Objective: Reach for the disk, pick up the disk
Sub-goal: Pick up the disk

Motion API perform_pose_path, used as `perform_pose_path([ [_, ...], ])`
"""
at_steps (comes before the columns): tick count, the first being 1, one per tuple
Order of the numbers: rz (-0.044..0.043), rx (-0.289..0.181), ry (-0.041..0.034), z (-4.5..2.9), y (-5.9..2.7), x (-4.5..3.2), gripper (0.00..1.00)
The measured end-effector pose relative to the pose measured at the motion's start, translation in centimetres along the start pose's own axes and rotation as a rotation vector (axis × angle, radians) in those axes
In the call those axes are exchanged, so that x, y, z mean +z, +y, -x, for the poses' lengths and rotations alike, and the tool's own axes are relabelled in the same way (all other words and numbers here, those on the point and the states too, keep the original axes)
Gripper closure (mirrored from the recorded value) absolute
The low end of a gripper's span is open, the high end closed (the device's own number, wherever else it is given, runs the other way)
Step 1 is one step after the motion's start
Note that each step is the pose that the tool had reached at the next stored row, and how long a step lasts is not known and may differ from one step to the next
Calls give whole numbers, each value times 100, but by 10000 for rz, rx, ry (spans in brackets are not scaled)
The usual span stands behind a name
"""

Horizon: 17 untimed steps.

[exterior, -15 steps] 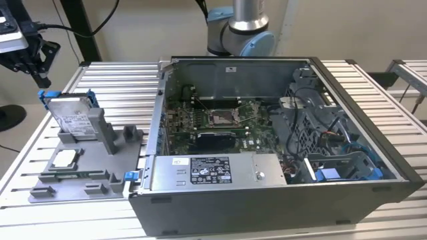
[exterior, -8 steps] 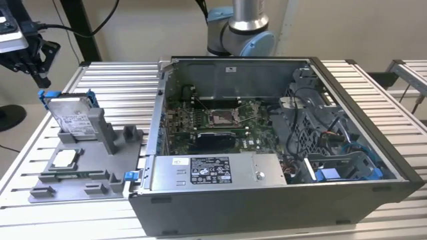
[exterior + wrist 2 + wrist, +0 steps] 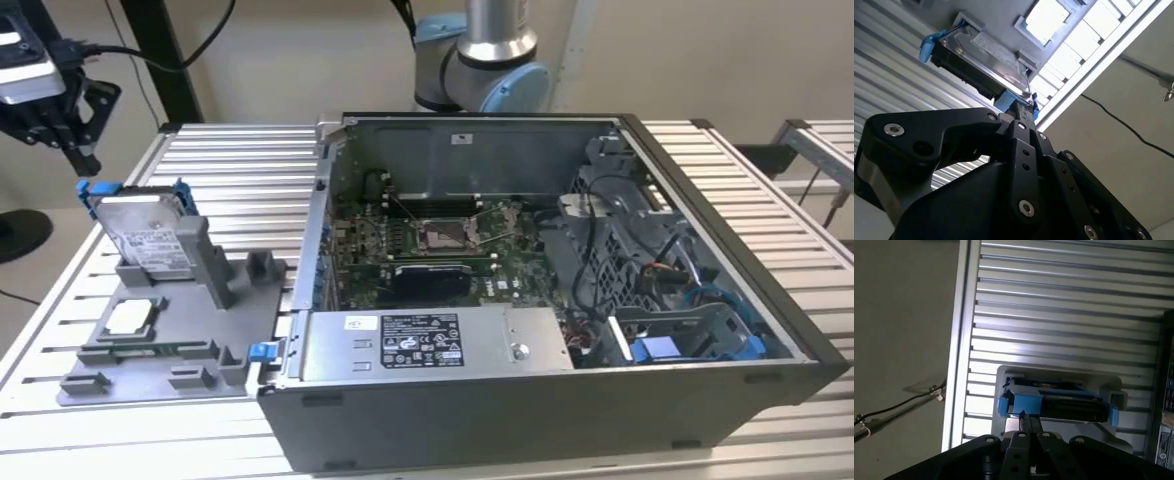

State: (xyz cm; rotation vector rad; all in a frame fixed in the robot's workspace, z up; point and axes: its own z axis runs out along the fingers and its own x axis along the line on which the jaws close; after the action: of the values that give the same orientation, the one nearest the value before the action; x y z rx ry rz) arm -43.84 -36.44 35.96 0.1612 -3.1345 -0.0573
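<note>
The open computer case (image 3: 534, 400) sits beside the grey holder (image 3: 160, 352), and the disk (image 3: 140, 232) stands upright in that holder's slot. Just above the holder, the gripper (image 3: 87, 163) hovers empty, fingers pressed together. If it descends like that, it would likely strike the disk's top edge.

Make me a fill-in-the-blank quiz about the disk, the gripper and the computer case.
The disk stands ___ in its grey holder.
The gripper hangs just ___ the disk.
The disk's bracket is coloured ___.
The computer case lies to the exterior view's ___ of the disk.
Missing words: upright; above; blue; right.
</note>
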Motion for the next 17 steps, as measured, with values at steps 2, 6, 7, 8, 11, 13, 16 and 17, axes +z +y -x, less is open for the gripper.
perform_pose_path([
  [2, 0, -246, 9, 0, 0, 0, 100],
  [6, 0, -640, 24, 0, 0, -2, 100],
  [7, 0, -730, 27, 0, 0, -2, 100],
  [8, 0, -821, 30, 0, 0, -3, 100],
  [11, 0, -1109, 39, 1, 0, -6, 100],
  [13, 0, -1218, 43, 1, 0, -7, 100],
  [16, 0, -1221, 44, 0, 0, -7, 100],
  [17, 0, -1221, 44, 0, 0, -7, 100],
])
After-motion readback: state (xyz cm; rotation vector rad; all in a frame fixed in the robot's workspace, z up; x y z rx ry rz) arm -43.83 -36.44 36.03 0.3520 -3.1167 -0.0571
